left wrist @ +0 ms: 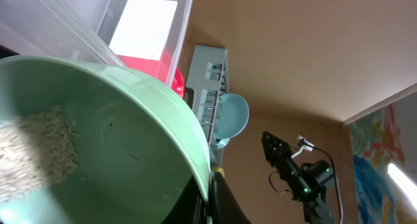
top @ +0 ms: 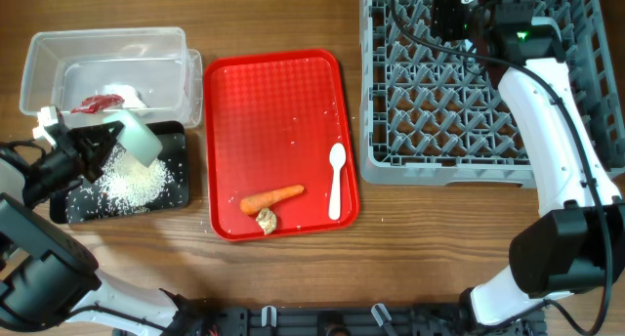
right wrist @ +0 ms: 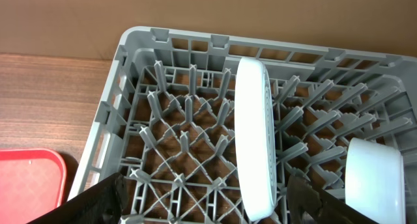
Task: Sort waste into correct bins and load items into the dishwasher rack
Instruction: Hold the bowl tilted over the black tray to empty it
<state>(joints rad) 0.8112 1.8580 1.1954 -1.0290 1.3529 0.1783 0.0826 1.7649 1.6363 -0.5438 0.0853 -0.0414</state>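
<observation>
My left gripper [top: 115, 141] is shut on the rim of the pale green bowl [top: 140, 139] and holds it tilted over the black tray [top: 68, 207], where rice [top: 132, 185] lies. In the left wrist view the bowl [left wrist: 111, 139] still holds rice [left wrist: 32, 152], and the fingers [left wrist: 212, 198] pinch its rim. The clear tub [top: 107, 43] holds the red-and-white wrapper [top: 96, 103]. The carrot [top: 272, 197], brown lump [top: 266, 220] and white spoon [top: 336, 180] lie on the red tray. My right gripper [right wrist: 205, 204] is open over the grey rack [right wrist: 130, 48]. The pale blue plate [right wrist: 254, 146] stands upright between its fingers, untouched.
The red serving tray [top: 278, 92] lies between the bins and the rack [top: 439, 165]. A light blue bowl [right wrist: 374, 178] stands in the rack right of the plate; it also shows in the left wrist view [left wrist: 233, 116]. The yellow cup is not clearly in view.
</observation>
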